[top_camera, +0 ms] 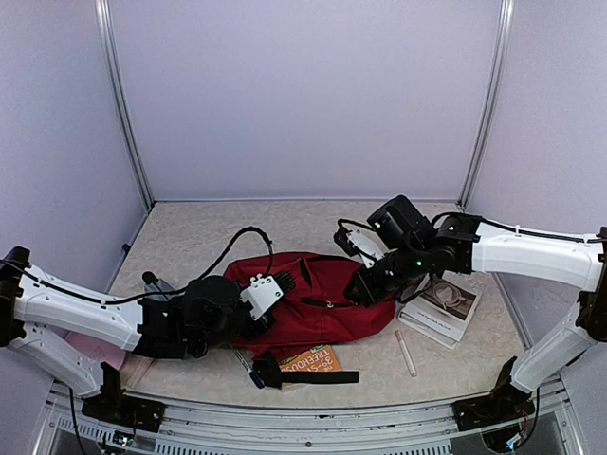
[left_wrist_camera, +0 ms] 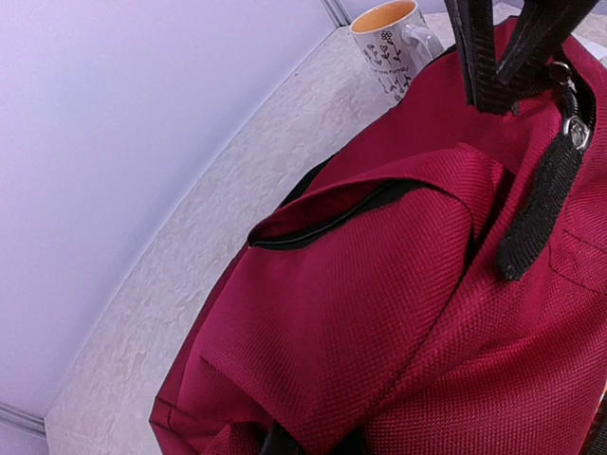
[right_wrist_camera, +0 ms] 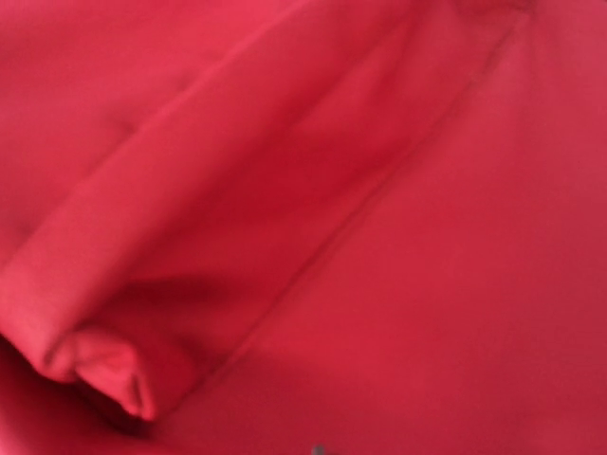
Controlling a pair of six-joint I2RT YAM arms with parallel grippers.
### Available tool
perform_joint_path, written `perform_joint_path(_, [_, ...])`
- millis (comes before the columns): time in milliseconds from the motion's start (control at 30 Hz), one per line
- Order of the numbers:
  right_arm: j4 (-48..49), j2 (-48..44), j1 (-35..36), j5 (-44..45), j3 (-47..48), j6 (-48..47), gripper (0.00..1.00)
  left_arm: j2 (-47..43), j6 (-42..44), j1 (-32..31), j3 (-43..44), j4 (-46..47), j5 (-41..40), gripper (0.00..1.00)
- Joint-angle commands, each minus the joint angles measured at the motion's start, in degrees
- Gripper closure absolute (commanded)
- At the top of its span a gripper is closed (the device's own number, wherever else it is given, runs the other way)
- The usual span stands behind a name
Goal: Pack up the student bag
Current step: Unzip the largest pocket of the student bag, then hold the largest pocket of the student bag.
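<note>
We pinch the student bag (top_camera: 322, 303), lying on the table (top_camera: 190, 237), with the left gripper (left_wrist_camera: 501, 95) shut on its red fabric and the right gripper (top_camera: 357, 294) shut, seemingly on its fabric, to open it.

You have one student bag (top_camera: 313, 299) and one mug (left_wrist_camera: 389, 43). You can count two books: the white book (top_camera: 444, 308) and the orange book (top_camera: 321, 358). There are two pens as well, the white pen (top_camera: 406, 353) and the dark pen (top_camera: 248, 365). Add one pink item (top_camera: 106, 353), and your two arms, the left arm (top_camera: 76, 313) and the right arm (top_camera: 531, 251)
</note>
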Motion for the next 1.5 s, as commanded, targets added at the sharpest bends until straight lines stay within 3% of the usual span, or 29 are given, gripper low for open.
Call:
perform_joint_path(0, [-0.97,-5.14,-2.48,7.42,0.05,1.75,1.00,-3.06,-3.77,-0.35,-1.97,3.14,0.61,1.00])
perform_joint_path(200, [3.16,-11.28,-7.59,9.97,-3.72,1.36,1.00,-7.45,-7.04,1.01,-5.01,2.97,2.41,1.00])
perform_joint_path(367, [9.97,-12.91,-10.81,4.89,-4.36,-0.90,1.00,-10.40,-8.47,1.91,-7.34,2.62,6.23,1.00])
perform_joint_path(500, [15.88,-10.51,-10.77,-2.16,-0.78,-4.50,1.00,-13.28,-6.65,2.19,-7.89,0.68,19.62,1.00])
perform_joint_path(533, [17.45,-9.64,-10.76,-3.94,0.21,-5.14,1.00,-14.50,-6.54,2.23,-7.76,0.43,23.89,0.94])
perform_joint_path(600, [20.90,-8.70,-10.68,-7.52,1.78,-6.15,1.00,-17.76,-7.87,3.10,-7.66,1.26,31.66,0.57])
perform_joint_path(633, [22.70,-8.33,-10.56,-9.19,2.48,-6.40,1.00,-19.51,-8.97,3.96,-7.62,2.26,35.15,0.47])
perform_joint_path(767, [27.89,-6.51,-9.48,-14.63,4.56,-7.23,1.00,-23.75,-11.92,7.21,-4.53,2.79,42.98,0.31])
perform_joint_path(867, [30.36,-5.14,-8.29,-16.90,5.74,-6.99,1.00,-19.84,-14.50,8.50,0.55,1.40,42.39,0.30])
perform_joint_path(1000, [35.74,-4.73,-7.28,-20.66,5.66,-6.27,1.00,-11.16,-24.92,14.45,5.96,3.32,42.27,0.51])
perform_joint_path(1067, [38.29,-4.24,-7.26,-23.06,6.10,-6.33,1.00,-7.45,-26.10,16.32,8.14,4.75,43.93,0.55])
perform_joint_path(1300, [39.08,-0.72,-7.25,-26.32,10.50,-9.13,1.00,2.70,-25.69,19.33,18.51,1.92,48.45,0.50])
perform_joint_path(1467, [39.31,0.55,-7.25,-25.83,11.41,-9.40,1.00,5.80,-25.01,19.42,20.28,2.41,52.76,0.35])
